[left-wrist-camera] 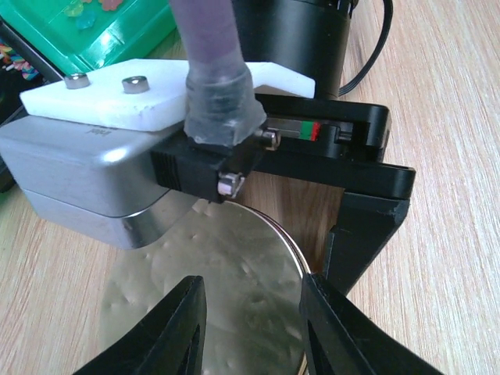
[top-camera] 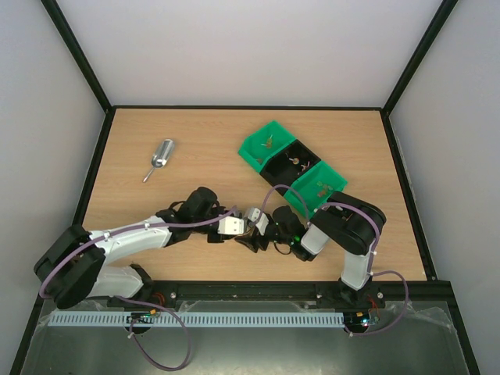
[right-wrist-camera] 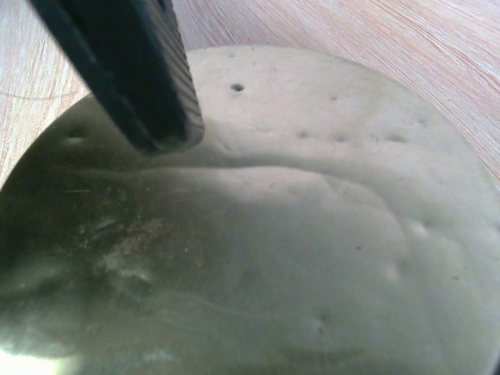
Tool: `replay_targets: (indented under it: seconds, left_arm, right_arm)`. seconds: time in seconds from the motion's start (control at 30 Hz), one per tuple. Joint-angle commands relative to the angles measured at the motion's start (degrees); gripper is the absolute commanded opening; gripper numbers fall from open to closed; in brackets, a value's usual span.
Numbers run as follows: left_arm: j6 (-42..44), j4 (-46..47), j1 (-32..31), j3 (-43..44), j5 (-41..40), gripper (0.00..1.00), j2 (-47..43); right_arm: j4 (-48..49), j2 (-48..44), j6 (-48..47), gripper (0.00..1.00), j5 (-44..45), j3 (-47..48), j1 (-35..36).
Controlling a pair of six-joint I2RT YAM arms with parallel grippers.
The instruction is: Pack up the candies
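The candies (left-wrist-camera: 87, 14) are tiny coloured sweets lying in a green bin (top-camera: 269, 143) and its neighbours at the back right; more show in the top view (top-camera: 300, 163). A round dimpled silver tin lid (left-wrist-camera: 234, 266) lies on the table between both grippers and fills the right wrist view (right-wrist-camera: 312, 234). My left gripper (left-wrist-camera: 254, 328) hovers open just over the lid, its fingers apart. My right gripper (top-camera: 266, 230) faces it from the other side. One of its fingers (left-wrist-camera: 367, 234) stands at the outer end of its rail, beside the lid's edge.
A small metal scoop (top-camera: 162, 156) lies alone at the back left. The row of bins, green (top-camera: 320, 186) and black (top-camera: 293, 160), runs diagonally just behind the right arm. A black ridged finger (right-wrist-camera: 141, 78) crosses the right wrist view.
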Motion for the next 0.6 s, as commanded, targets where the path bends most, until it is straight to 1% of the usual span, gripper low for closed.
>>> replay_targets:
  seconds: [0.0,0.23,0.37,0.57]
  left_arm:
    - [2.3,-1.2,-0.4,-0.7,3.0,0.37,-0.4]
    - [3.4,-1.7,-0.5,-0.5,3.1,0.40,0.1]
    - [2.5,-1.1,-0.6,-0.6,0.8,0.41,0.8]
    - [0.9,1.4,-0.6,-1.5,-6.6,0.31,0.1]
  right_arm:
    - [-1.8,0.6,-0.4,0.57,-0.1,0.2,0.4]
    - [-2.0,0.6,-0.3,0.57,-0.1,0.0,0.4]
    - [-1.9,0.5,-0.6,0.56,-0.3,0.0,0.4]
    - [-1.9,0.1,-2.3,0.56,-1.6,-0.8,0.4]
